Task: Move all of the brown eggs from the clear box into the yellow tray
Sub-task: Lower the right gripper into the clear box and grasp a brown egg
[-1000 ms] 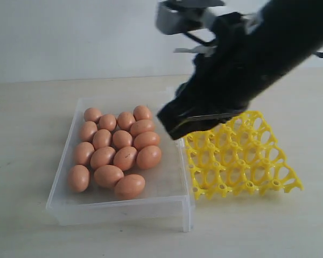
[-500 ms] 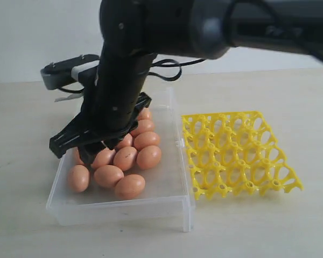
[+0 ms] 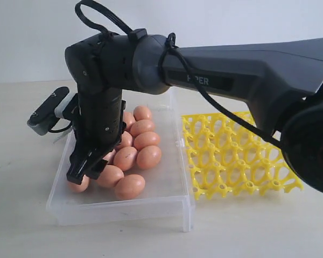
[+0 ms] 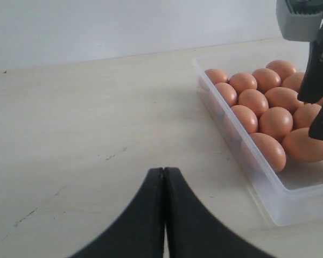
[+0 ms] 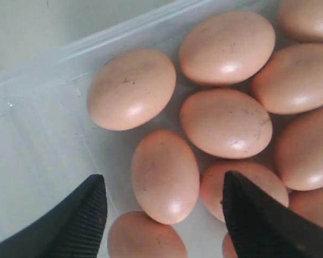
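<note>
Wide apart stand the right jaws, pointing down into the large, shallow clear plastic box (image 3: 172,180); in the right wrist view their two dark ribbed fingers (image 5: 83,226) flank one of the smooth orange-brown oval eggs (image 5: 165,174) without touching it, so they grip nothing; the left jaws are shut on nothing, their black fingertips (image 4: 151,215) meeting in a single seam over the pale table (image 4: 70,134), near the box's outer wall but apart from it; in the exterior view the black right arm (image 3: 220,64) reaches across from the right side and bends down over the box's left half, its tips low among the eggs at the near left corner and hiding several of them; the eggs lie packed together, touching one another, in the left part of the box, every one in view inside its walls; the bright yellow plastic egg tray (image 3: 237,150), an open lattice of cups and peaked posts, lies flat on the table just beside the box's right wall, the side that carries a small clasp (image 3: 180,142); whether tray and box touch cannot be told.
</note>
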Controlling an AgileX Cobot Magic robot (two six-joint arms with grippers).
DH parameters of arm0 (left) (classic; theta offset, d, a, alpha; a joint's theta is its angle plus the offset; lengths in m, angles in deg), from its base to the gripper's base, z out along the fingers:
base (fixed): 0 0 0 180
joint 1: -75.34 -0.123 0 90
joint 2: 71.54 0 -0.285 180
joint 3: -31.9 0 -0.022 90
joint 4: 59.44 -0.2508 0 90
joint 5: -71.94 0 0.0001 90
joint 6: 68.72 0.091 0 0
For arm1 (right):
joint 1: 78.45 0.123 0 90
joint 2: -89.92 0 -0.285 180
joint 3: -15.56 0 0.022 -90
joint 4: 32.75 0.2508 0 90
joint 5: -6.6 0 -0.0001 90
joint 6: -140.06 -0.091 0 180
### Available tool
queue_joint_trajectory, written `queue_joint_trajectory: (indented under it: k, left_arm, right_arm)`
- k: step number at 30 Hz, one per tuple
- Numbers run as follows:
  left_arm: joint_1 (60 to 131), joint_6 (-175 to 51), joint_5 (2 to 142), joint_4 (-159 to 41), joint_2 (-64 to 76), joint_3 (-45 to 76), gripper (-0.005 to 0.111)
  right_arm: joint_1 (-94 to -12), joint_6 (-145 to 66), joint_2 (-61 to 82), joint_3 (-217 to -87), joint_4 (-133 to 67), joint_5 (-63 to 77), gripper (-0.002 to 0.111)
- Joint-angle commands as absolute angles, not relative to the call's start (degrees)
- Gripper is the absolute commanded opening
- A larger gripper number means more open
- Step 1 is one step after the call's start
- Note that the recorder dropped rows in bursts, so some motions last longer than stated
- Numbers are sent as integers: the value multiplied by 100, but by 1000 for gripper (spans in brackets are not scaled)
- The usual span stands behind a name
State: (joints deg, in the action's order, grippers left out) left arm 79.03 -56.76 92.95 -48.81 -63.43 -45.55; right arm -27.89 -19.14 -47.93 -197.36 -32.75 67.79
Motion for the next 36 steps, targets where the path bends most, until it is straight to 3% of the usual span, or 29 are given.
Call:
queue_joint_trajectory:
  k: [1,20,23,27,36]
  left_arm:
    - [7928,-5695,9239,-4865,-6375,-4532,0]
    - [7928,-5672,9239,-4865,-6375,-4532,0]
    - [7928,-5672,9239,-4865,-6375,-4532,0]
    - [7928,-5672,9239,-4865,-6375,-4532,0]
    - [7928,-5672,9239,-4865,-6375,-4532,0]
  right_arm:
    - [-2781,-1716,-4847,-19791,-3381,6517,61]
    - [-2781,-1705,-5532,-19780,-3205,6235,60]
    - [-2781,-1705,-5532,-19780,-3147,6219,44]
    - [-2781,-1705,-5454,-19780,-3122,6280,1]
    - [-2781,-1705,-4697,-19768,-3134,6372,0]
